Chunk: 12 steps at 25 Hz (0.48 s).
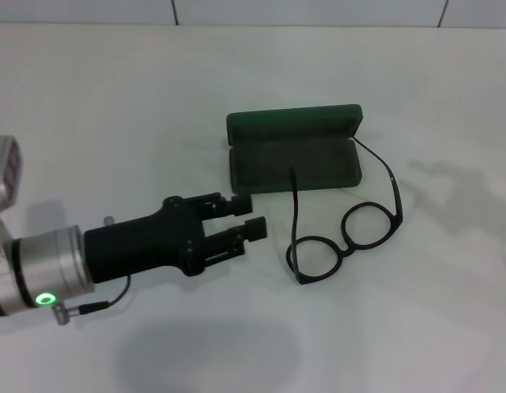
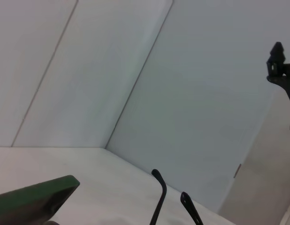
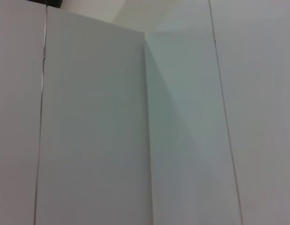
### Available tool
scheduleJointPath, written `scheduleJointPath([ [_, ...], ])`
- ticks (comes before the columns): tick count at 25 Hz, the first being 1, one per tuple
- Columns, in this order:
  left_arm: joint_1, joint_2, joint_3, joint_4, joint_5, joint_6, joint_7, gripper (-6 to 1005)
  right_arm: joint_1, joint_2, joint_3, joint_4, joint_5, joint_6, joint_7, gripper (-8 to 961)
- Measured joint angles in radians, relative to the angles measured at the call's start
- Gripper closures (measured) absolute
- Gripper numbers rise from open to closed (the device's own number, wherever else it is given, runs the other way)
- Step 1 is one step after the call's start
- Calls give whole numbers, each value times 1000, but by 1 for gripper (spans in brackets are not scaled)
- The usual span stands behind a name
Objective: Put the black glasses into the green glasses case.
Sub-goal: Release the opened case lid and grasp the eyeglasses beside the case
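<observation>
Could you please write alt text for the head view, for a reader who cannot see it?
The left hand, fingers open, hovers over a white table just left of the black glasses. The glasses lie unfolded beside the open green glasses case, temple tips reaching it.

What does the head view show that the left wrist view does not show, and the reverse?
Only the head view: the open left gripper, the round lenses of the black-framed glasses, the open tray of the dark green hard glasses case. The left wrist view but not the head view: the upper part of the white wall panels and the black right gripper. Both: the case and the glasses' temple arms on the white table.
</observation>
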Motion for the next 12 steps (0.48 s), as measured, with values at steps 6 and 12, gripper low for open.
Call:
scheduleJointPath([
  [6, -83, -4, 0, -125, -10, -43, 92, 506, 3, -2, 54, 77, 1, -42, -18, 615],
  [12, -103, -9, 0, -175, -20, -79, 147, 508, 6, -1, 78, 121, 4, -76, -62, 615],
])
